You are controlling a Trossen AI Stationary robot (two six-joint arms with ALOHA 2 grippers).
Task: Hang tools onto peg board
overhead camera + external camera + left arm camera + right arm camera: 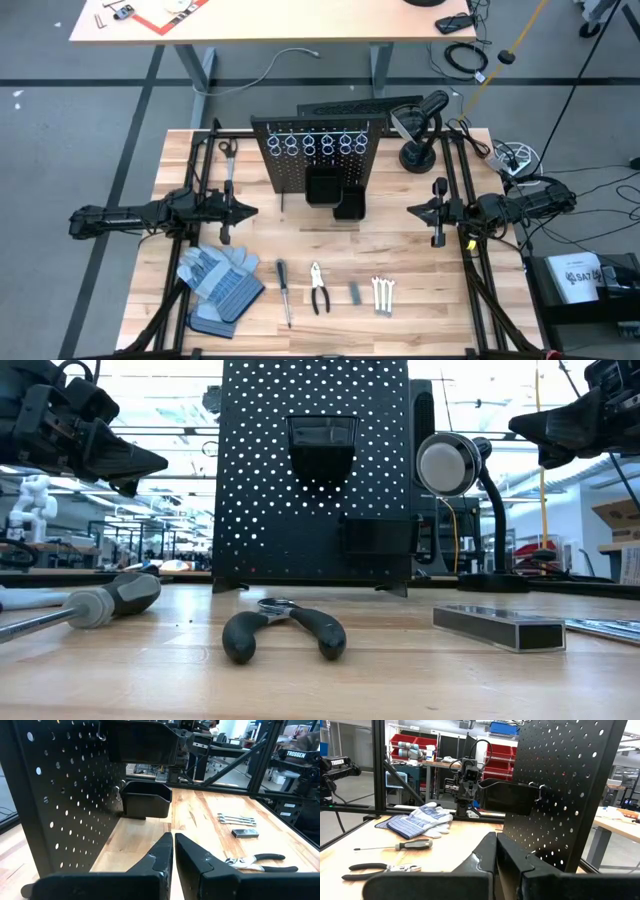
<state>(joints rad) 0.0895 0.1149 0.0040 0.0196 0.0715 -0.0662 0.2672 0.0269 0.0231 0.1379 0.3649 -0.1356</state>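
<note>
Along the worktop's near edge the tools lie flat in a row, laid out for picking: screwdriver (284, 291), pliers (319, 290), a short grey piece (354, 293) and the wrenches (381, 294), each with its long axis running near edge to far edge; the pliers' handles point to the near edge. The work gloves (218, 280) rest toward the near left corner. Mid-worktop, my left gripper (246, 211) and right gripper (414, 210) hover at either side, fingers clenched on nothing, tips facing inward. Toward the far edge the peg board (318, 150) stands upright, its rings and bins facing the tools, nothing hung yet.
</note>
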